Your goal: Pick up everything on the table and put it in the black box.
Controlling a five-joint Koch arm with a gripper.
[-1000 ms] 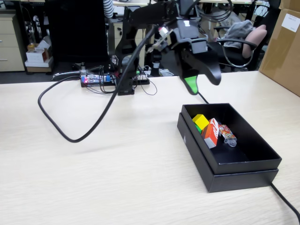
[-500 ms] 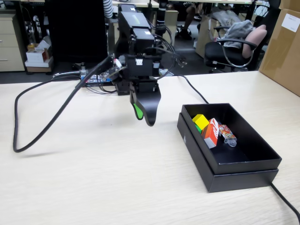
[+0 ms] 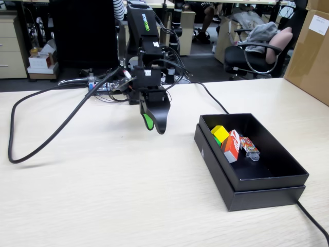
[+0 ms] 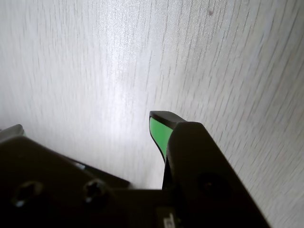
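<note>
The black box (image 3: 269,181) sits on the table (image 3: 103,195) at the right of the fixed view. Inside it a yellow cube (image 3: 220,133) rests over a green cube (image 3: 217,141), of which only a sliver shows. A red box (image 3: 232,145) leans beside them, next to a colourful wrapped packet (image 3: 249,146). My gripper (image 3: 154,126) hangs low over bare table left of the box, near the arm's base, holding nothing. In the wrist view the gripper (image 4: 88,126) is open, one green-padded finger (image 4: 159,132) at the right and the other tip at the far left, with only wood grain between.
A thick black cable (image 3: 49,135) loops over the table's left half. Another cable (image 3: 313,218) runs off behind the box. A circuit board with wires (image 3: 105,86) lies by the arm's base. A tan carton (image 3: 311,49) stands at the far right edge.
The arm has swung from above the black box leftward toward its base and dropped low over the table. The box's contents have not moved.
</note>
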